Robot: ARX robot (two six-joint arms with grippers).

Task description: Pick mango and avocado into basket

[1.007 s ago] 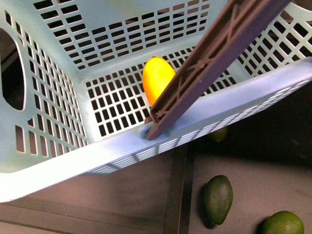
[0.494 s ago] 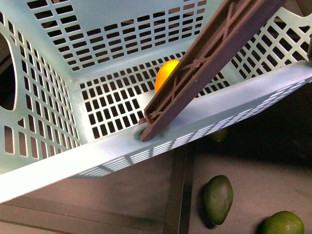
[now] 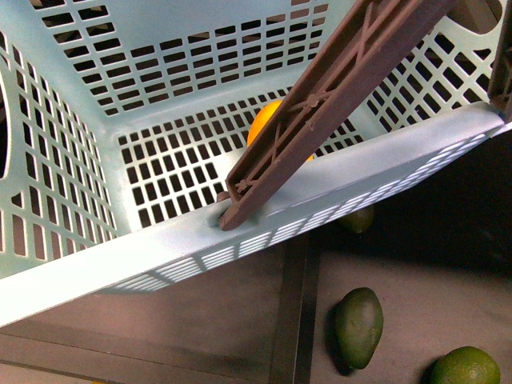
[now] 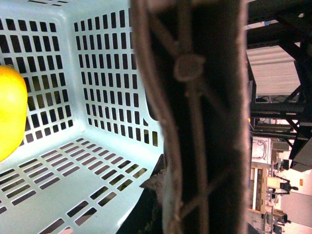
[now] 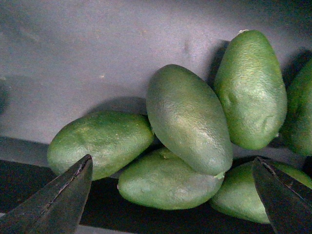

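Risk sits mainly with the pile of avocados [image 5: 187, 119] under the right gripper [image 5: 173, 160]. They lie heaped and touching, leaning on one another, so jaws closing on the top one could pinch a neighbour as well. They could also nudge the heap and send a fruit rolling along the dark shelf [image 5: 73, 58]. The fruit looks rounded and firm, and an off-centre grip might squeeze one out sideways.

A second hazard is the basket [image 3: 96, 264], which is tilted, with its handle [image 3: 336, 88] slanting across the opening. An avocado carried over could strike the handle, and more tilt could roll the mango [image 3: 262, 126]. The mango lies on the basket floor by the far wall, half hidden behind the handle.

The right gripper points down over the heap, its jaws spread wide and empty, one tip at each side. In the left wrist view the handle fills the frame close to the camera, and I cannot tell whether the left jaws clamp it.
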